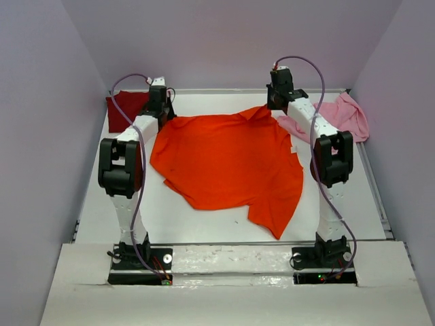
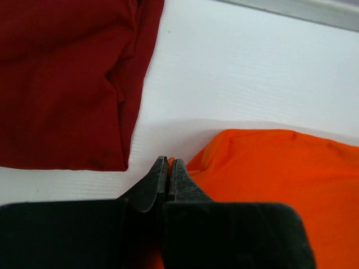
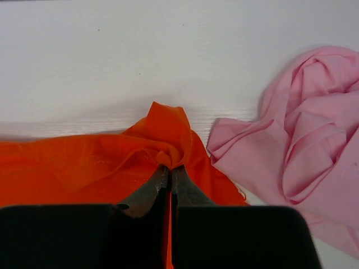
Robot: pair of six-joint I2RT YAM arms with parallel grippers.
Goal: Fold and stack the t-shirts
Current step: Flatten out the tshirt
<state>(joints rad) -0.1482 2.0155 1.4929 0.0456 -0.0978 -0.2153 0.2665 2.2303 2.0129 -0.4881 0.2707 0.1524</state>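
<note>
Orange t-shirt (image 1: pixel 228 163), 1 of 3 shirts, lies spread at centre of table (image 1: pixel 204 227); long axis approx. L–R, one tail pointing near-right. L gripper (image 2: pixel 168 167) & R gripper (image 3: pixel 170 170), jaws closed, each pinch its far edge. Maroon t-shirt (image 1: pixel 124 112) lies far-left, pink t-shirt (image 1: pixel 343 115) crumpled far-right.

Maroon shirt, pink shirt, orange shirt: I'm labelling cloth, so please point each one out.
maroon shirt (image 2: pixel 61 84), left wrist view, on its flat middle.
pink shirt (image 3: pixel 314 129), right wrist view, on the crumpled folds.
orange shirt (image 1: pixel 224 159), top view, on the spread body.
</note>
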